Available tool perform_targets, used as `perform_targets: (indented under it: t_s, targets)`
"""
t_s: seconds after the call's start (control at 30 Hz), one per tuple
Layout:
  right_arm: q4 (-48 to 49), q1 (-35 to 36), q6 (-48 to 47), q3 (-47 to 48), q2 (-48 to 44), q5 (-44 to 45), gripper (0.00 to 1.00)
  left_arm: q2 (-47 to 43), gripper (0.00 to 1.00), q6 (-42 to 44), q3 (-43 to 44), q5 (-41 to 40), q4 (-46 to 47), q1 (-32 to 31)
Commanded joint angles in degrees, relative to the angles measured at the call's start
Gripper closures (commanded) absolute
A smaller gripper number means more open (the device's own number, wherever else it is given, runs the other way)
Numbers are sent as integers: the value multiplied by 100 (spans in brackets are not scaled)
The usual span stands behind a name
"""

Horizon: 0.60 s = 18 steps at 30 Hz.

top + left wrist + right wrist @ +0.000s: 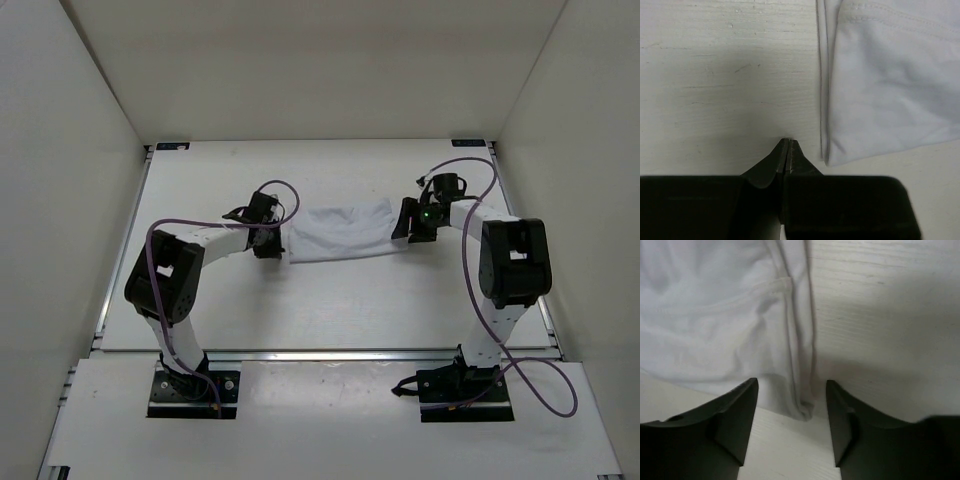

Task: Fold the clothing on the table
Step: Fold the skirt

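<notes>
One white garment (340, 230) lay on the bench (340, 310) between two hands. The left hand (789, 146) was closed and empty beside one edge; the right hand (792, 385) stood open astride the other.

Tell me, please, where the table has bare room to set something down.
Free: table between garment and far rail, and between garment and near rail. Crowded: the middle row, left claw, garment, right claw.

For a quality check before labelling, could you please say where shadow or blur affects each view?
Top external: even light, sharp, though the clothing barely contrasts with the table; left wrist: left gripper dark and blurred, soft shadow ahead; right wrist: right gripper blurred, shadow beside the clothing's edge.
</notes>
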Motion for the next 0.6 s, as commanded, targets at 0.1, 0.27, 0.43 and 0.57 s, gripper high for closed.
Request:
perform_targets:
  t_s: [0.1,0.27,0.43,0.57]
  targets:
    - [-218,14,-172,-12,-489,196,32,-173,82,127,524,183,-123,65]
    - [-104,-100,-40,-345,-542,72,35,-95,77,206,972,140,17,30]
    - [-60,-39,74,-381,-375,-6,44,221,81,163,1316,78,236,-14]
    - [106,-12,145,-504,-314,-24,47,441,89,57,1316,78,622,-75]
